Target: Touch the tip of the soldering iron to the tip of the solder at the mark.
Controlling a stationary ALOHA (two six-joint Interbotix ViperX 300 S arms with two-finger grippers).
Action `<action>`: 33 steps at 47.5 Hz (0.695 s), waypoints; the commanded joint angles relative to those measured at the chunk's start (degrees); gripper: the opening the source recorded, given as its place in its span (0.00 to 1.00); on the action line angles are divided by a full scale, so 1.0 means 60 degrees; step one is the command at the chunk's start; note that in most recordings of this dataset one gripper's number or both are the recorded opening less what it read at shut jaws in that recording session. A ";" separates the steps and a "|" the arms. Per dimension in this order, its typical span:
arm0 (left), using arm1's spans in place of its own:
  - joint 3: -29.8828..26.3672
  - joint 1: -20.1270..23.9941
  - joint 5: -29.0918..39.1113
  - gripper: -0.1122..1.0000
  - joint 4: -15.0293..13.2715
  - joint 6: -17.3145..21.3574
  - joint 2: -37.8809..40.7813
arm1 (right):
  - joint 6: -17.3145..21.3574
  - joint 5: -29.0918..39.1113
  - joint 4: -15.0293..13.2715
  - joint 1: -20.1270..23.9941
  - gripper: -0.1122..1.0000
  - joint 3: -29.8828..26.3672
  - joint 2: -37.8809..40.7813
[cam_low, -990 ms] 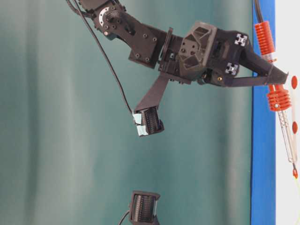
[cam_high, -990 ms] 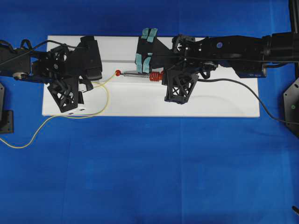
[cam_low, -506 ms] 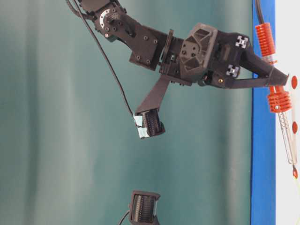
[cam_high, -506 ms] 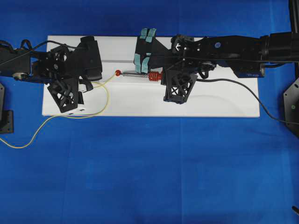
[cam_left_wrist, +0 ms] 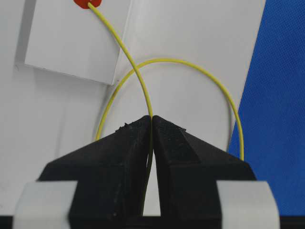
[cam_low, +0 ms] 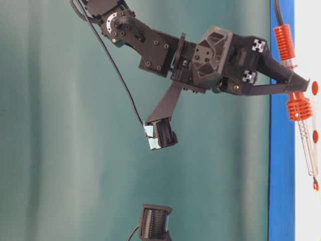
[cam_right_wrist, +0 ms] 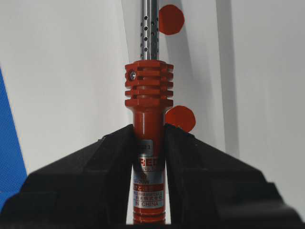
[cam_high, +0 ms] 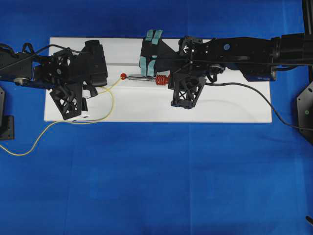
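Two clamped grips: left gripper [cam_left_wrist: 151, 125] pinches the solder [cam_left_wrist: 125, 52], right gripper [cam_right_wrist: 148, 136] the soldering iron [cam_right_wrist: 148, 95] — tips converge end-on at the red mark [cam_high: 123, 76], iron lying lengthwise.

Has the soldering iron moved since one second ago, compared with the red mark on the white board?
Yes, slightly. In the overhead view the soldering iron has slid left toward the red mark on the white board, held by the right gripper.

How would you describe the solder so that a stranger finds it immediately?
Look at the flat white board on the blue cloth. At its left end, a thin yellow wire loops out of the left gripper. Unlike the black cord, it is hair-thin and yellow.
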 commanded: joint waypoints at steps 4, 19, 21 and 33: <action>-0.0322 -0.0059 0.0088 0.12 0.0015 0.0029 0.0000 | 0.0015 -0.0029 -0.0029 -0.0015 0.16 -0.0220 -0.0132; -0.0337 -0.0044 0.0161 0.12 0.0015 0.0015 0.0015 | 0.0000 -0.0029 -0.0029 -0.0015 0.16 -0.0234 -0.0132; -0.0337 -0.0059 0.0161 0.12 0.0015 0.0015 0.0015 | 0.0000 -0.0029 -0.0029 -0.0015 0.16 -0.0234 -0.0132; -0.0366 -0.0059 0.0161 0.12 0.0029 0.0015 0.0029 | 0.0000 -0.0044 -0.0029 -0.0015 0.16 -0.0234 -0.0132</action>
